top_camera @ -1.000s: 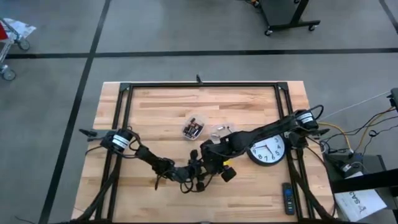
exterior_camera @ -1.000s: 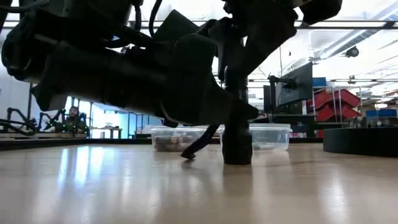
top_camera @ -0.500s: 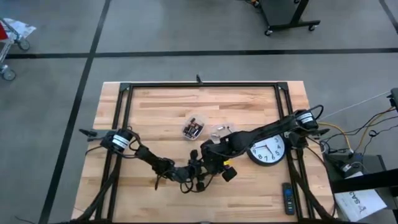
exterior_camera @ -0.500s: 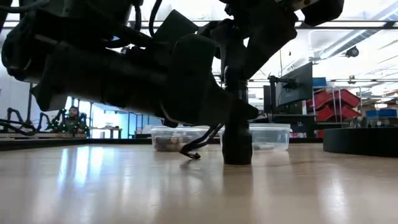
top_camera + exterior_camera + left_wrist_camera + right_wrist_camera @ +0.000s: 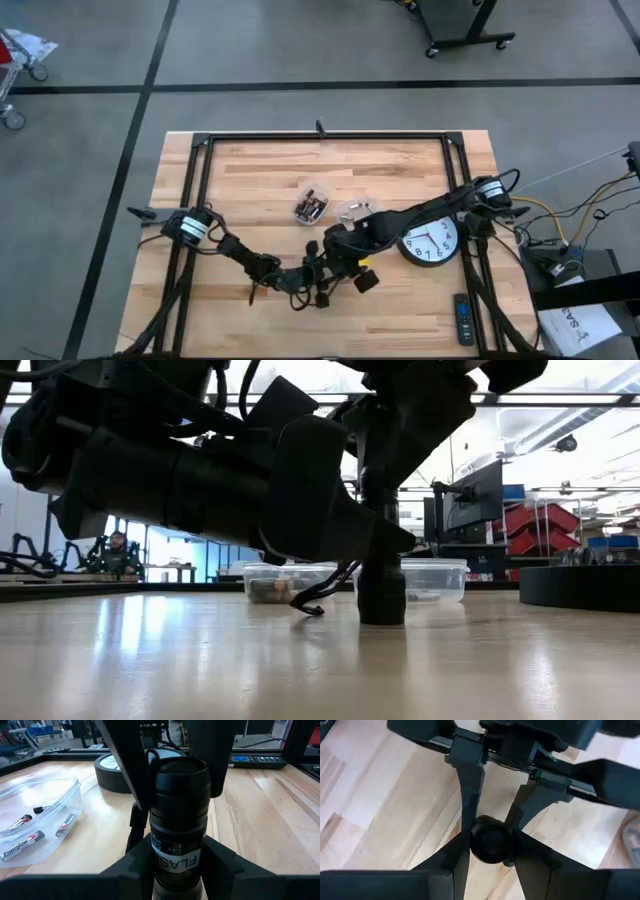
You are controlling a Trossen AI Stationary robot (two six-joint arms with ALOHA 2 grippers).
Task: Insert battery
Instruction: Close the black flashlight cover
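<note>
Little has shifted in the last second: the right arm's upper bulk sits slightly differently in the low view, while the flashlight [image 5: 381, 585] stays upright on the bench [image 5: 260, 180]. Both sets of jaws are clenched on it, the left gripper [image 5: 177, 865] around the labelled lower body and the right gripper [image 5: 490, 842] around its dark top end (probably the cap), likely so one steadies while the other twists. Batteries [image 5: 22, 845] lie in a clear tub [image 5: 60, 787] near a wall clock [image 5: 432, 240]. Whether a battery is already inside cannot be seen; the arms hide the flashlight from above.
</note>
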